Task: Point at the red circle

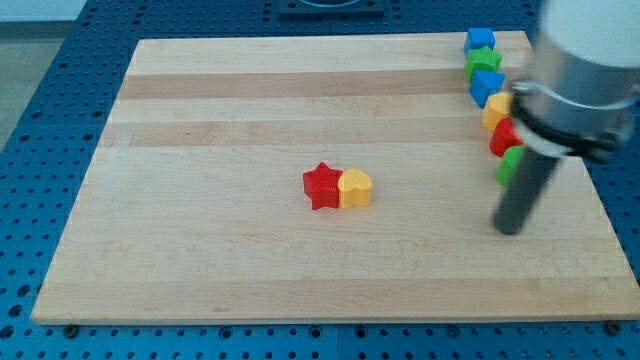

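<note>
**Near the bench's right edge, risk of knocking the row**

Over by the right edge, my tip [510,228] sits just below a crowded column; the red circle [503,137] is wedged between a yellow block [496,110] and green block [511,164]. Swinging in could shove neighbours. Rod stands upright; no hand fitted, so no grip state to tell.

Wood board [220,110] w/ red star [321,186], yellow heart [356,188]

A red star block [321,186] and a yellow heart block [356,188] sit touching near the middle of a wooden board [220,110]. At the view's right, blue [480,41], green [483,63], blue [487,86], yellow [496,111], red and green [511,165] blocks stand in a column.
</note>
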Available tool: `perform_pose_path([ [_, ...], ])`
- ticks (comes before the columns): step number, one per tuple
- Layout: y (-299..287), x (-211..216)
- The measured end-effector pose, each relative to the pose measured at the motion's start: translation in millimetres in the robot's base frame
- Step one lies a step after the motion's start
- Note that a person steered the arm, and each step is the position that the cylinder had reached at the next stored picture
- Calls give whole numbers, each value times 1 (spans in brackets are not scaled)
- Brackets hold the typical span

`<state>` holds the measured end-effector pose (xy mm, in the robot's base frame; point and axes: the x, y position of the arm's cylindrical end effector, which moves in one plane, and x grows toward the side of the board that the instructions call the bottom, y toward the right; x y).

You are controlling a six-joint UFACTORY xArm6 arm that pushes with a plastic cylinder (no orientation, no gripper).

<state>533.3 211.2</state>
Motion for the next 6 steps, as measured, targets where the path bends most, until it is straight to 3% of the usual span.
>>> perform_pose_path([
  [1,74,-17],
  [2,88,-57],
  [4,65,-127],
  [6,1,-133],
])
